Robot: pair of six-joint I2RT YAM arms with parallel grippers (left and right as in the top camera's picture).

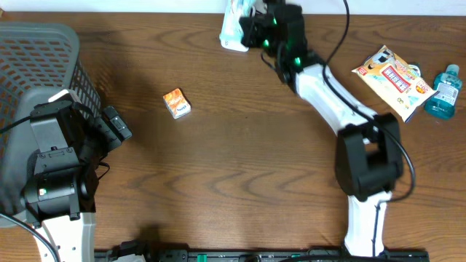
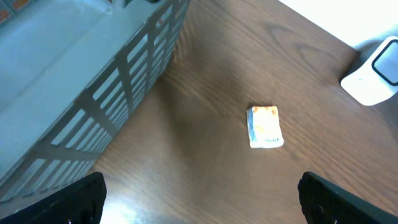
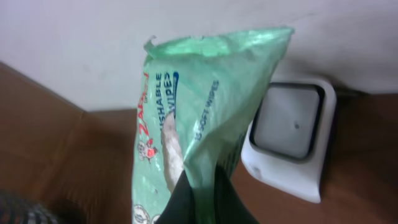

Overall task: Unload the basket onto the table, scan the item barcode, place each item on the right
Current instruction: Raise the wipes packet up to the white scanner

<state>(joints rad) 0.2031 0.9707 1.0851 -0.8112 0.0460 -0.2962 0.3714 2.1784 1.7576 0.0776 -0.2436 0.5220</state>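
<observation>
Brown wooden table [image 1: 240,182], white wall [image 3: 93,37].

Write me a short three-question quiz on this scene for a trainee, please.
1. What does the right pincer hold?
A) blue bottle
B) green wipes pack
C) snack bag
2. True or false: the left pincer is open and holds nothing.
3. Fill in: the orange packet lies between the white scanner and the grey ____.

Key: 1 B; 2 true; 3 basket.
</observation>
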